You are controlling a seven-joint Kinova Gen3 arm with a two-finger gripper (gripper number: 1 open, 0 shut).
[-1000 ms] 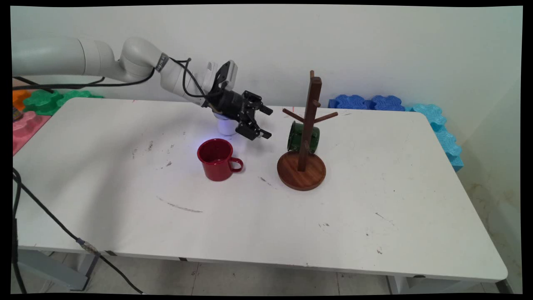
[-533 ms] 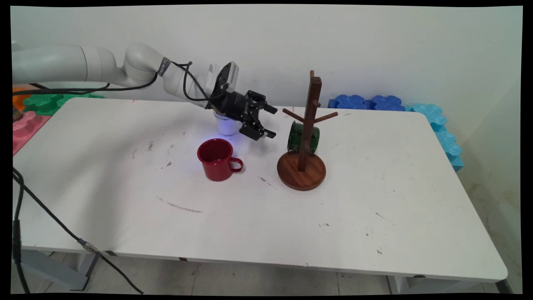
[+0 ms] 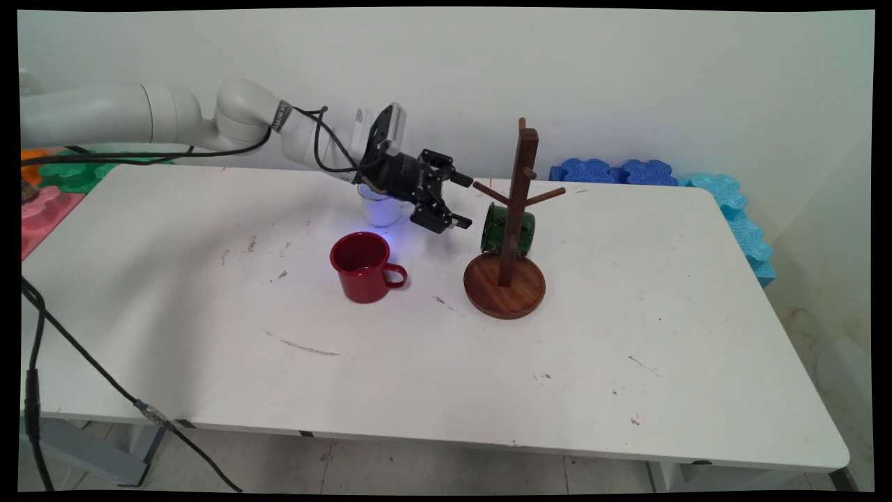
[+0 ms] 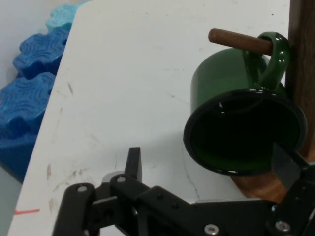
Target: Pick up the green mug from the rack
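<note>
The black two-finger gripper point(image 3: 461, 201) hangs above the white worktop point(image 3: 627, 335), pointing right toward the wooden mug tree point(image 3: 512, 230). Its fingers point(image 4: 134, 162) are spread wide and hold nothing — one tip is high, the other low, with open air between them.

Just right of the gripper, a dark green enamel mug point(image 3: 507, 229) hangs by its handle on a low peg point(image 4: 238, 41) of the mug tree, tilted so that its black-rimmed mouth faces the gripper. In the hand view the mug point(image 4: 243, 128) sits toward the right finger, its rim close to that fingertip; whether they touch cannot be told.

Behind the gripper, partly hidden by the wrist, a white cup point(image 3: 380, 208) stands on the worktop. Nearer the camera and to the left, a red enamel mug point(image 3: 362, 266) stands upright, handle turned right — well apart from the tree's round base point(image 3: 503, 293).

Blue foam blocks point(image 3: 617, 171) lie along the far right edge against the wall.
</note>
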